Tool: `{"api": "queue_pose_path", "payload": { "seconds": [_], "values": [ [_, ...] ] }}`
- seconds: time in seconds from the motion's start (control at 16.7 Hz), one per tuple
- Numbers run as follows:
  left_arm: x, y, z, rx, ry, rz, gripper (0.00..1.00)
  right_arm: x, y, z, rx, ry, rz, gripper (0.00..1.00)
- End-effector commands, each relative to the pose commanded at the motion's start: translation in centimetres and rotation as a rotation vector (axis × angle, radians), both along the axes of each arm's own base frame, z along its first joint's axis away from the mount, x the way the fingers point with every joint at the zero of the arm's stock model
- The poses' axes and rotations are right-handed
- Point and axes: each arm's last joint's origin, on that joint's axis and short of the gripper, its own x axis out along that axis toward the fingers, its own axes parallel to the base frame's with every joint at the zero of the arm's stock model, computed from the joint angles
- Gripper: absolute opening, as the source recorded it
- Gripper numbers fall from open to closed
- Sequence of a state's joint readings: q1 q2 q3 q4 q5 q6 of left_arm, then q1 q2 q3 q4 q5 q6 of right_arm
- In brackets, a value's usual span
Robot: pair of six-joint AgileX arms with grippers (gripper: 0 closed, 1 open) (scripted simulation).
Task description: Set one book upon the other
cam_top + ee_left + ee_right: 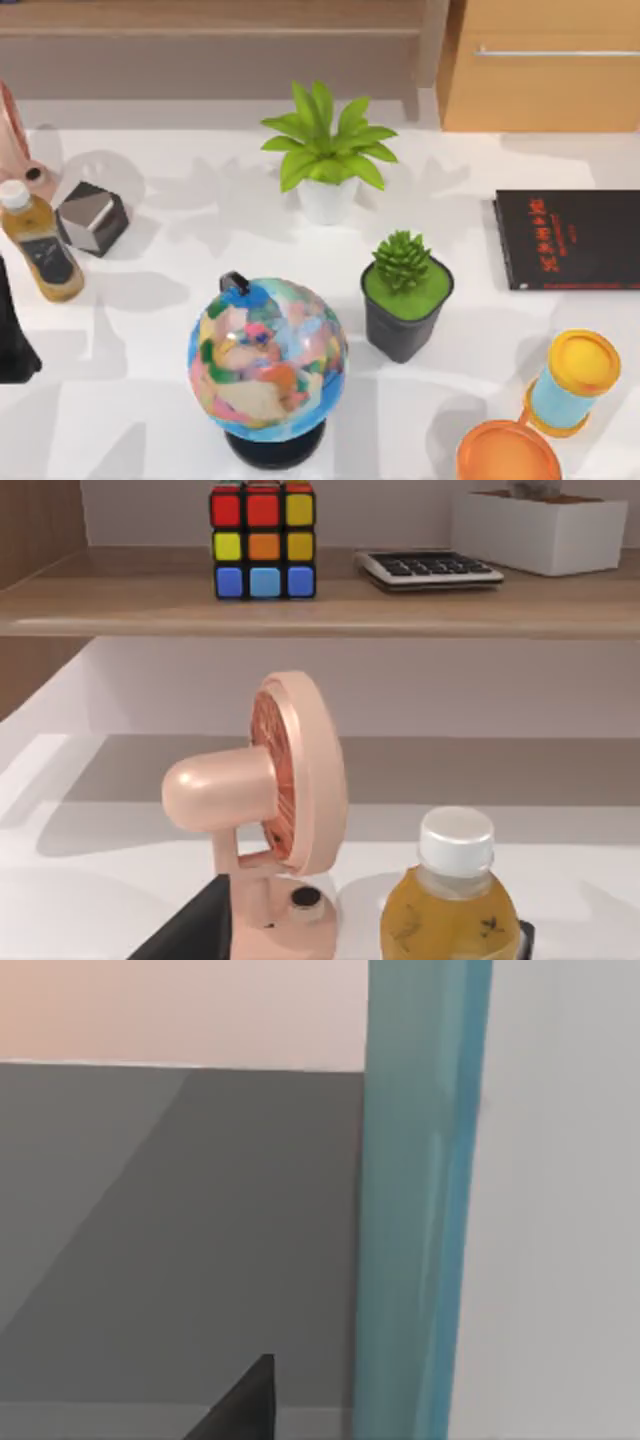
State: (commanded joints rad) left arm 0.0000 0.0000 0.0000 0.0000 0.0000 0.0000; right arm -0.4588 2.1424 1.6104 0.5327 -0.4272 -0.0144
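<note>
At the table's left edge a dark part of my left arm (14, 330) sits parked beside a yellow drink bottle (40, 245). Its wrist view looks past a pink desk fan (285, 800) to a shelf with a colour cube (263, 538) and a calculator (428, 567). Whether the left gripper is open or closed I cannot tell.

Rightward stand a globe (267, 358), a leafy plant in a white pot (327, 160) and a small succulent in a black pot (405, 295).

The thin black book (568, 238) lies flat at the table's right side, red lettering in a column near its spine.

In the right wrist view the teal-blue book (420, 1220) runs as a plain teal band close before the right gripper, one dark finger (245, 1405) beside it. Contact is unclear, as is how far the fingers are spread.
</note>
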Motion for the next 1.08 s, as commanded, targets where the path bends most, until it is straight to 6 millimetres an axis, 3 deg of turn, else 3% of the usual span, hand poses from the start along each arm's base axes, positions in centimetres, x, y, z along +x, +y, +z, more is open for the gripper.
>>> {"api": "queue_pose_path", "payload": {
  "seconds": [0.54,1.08],
  "values": [
    [0.0,0.0,0.0,0.0,0.0,0.0,1.0,0.0,0.0,0.0,0.0,0.0,0.0,0.02],
    [0.0,0.0,0.0,0.0,0.0,0.0,1.0,-0.09,-0.13,0.09,0.0,-0.002,-0.003,0.0]
  ]
}}
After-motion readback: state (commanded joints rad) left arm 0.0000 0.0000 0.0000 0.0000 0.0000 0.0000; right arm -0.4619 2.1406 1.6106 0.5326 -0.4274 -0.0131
